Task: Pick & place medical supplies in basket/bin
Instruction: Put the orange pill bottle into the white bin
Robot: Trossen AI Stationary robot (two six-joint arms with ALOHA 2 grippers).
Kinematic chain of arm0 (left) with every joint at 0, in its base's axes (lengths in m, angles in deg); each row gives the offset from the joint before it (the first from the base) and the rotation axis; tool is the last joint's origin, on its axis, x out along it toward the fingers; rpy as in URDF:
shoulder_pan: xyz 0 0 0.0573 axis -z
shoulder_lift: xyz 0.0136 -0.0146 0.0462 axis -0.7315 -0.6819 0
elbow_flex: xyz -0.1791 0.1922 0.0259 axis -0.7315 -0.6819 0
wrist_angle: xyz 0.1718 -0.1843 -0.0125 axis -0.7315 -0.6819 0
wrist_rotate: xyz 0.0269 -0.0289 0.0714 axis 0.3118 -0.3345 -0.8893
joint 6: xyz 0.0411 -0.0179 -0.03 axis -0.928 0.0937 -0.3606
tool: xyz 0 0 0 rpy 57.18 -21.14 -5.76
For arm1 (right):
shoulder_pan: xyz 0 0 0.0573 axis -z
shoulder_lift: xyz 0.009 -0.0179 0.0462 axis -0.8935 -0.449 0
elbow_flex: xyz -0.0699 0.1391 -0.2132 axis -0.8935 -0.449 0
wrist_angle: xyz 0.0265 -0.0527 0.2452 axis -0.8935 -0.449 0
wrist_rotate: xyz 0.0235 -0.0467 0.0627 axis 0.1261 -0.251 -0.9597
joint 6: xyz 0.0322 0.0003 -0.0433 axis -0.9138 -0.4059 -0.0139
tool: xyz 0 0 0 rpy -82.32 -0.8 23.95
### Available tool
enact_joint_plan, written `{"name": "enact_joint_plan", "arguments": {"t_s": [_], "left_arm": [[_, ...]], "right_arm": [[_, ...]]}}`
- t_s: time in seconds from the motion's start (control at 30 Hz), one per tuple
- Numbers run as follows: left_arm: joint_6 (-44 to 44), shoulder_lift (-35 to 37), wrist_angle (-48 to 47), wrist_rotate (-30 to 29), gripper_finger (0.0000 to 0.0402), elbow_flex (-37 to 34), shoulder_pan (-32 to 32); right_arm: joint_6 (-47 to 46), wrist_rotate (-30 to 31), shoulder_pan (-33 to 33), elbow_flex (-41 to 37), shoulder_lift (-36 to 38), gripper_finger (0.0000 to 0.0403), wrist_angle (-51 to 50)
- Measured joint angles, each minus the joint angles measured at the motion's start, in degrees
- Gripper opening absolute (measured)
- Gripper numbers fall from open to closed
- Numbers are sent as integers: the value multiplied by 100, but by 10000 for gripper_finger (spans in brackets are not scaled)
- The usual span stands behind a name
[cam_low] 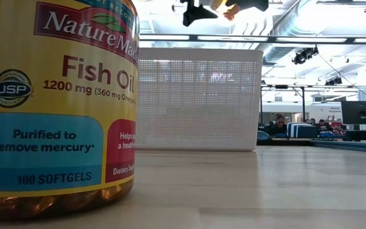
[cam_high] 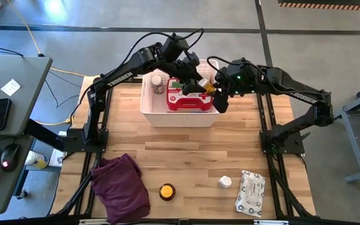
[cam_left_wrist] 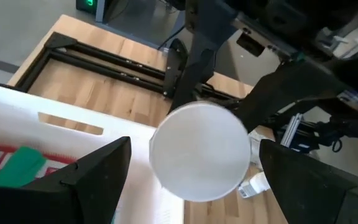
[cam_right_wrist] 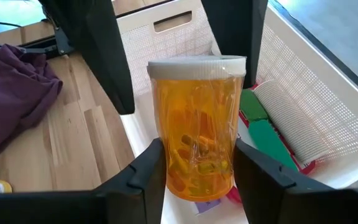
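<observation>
My right gripper (cam_right_wrist: 197, 155) is shut on an amber pill bottle (cam_right_wrist: 197, 124) with a white lid, held up over the right part of the white basket (cam_high: 149, 109). My left gripper (cam_left_wrist: 197, 180) is open above the basket. Its two fingers (cam_left_wrist: 86, 180) stand on either side of the bottle's lid (cam_left_wrist: 199, 151), with a gap on each side. In the basket lie the red first-aid case (cam_high: 186, 100), green rolls (cam_right_wrist: 263, 134) and a small bottle (cam_high: 157, 83). My right gripper pinches the amber bottle's lower body (cam_right_wrist: 166, 168) between its two fingers. The fingers come from the table's right side, slanting down. The bottle points its lid away from the gripper, toward my left gripper, and is lifted clear above the basket.
On the near part of the table lie a dark purple cloth (cam_high: 120, 184), a yellow fish oil bottle (cam_high: 166, 191), a small white bottle (cam_high: 224, 182) and a white wipes pack (cam_high: 250, 192). The fish oil bottle (cam_low: 56, 108) fills the left of the low view.
</observation>
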Motion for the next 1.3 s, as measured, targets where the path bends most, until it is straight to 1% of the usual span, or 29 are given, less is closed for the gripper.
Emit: {"name": "enact_joint_plan", "arguments": {"t_s": [0.3, 0.6, 0.7, 0.8, 0.9, 1.2, 1.3], "left_arm": [[201, 1, 276, -5, 385, 0, -1], [158, -53, 132, -77, 385, 9, 124], [160, -78, 52, -161, 385, -2, 166], [157, -121, 210, -316, 380, 13, 265], [208, -154, 241, -311, 358, -6, 272], [310, -144, 256, -331, 267, -2, 248], [310, -146, 252, -333, 248, -2, 248]], "right_arm": [[3, 2, -1, 0, 2, 152, -120], [27, 8, -1, 0, 2, 154, -117], [29, 9, 0, 0, 2, 152, -119], [29, 9, -1, 0, 2, 154, -165], [32, 3, -2, 0, 2, 156, -267], [36, -9, -4, 0, 9, 152, -320], [40, -9, -2, 0, 9, 155, -341]]}}
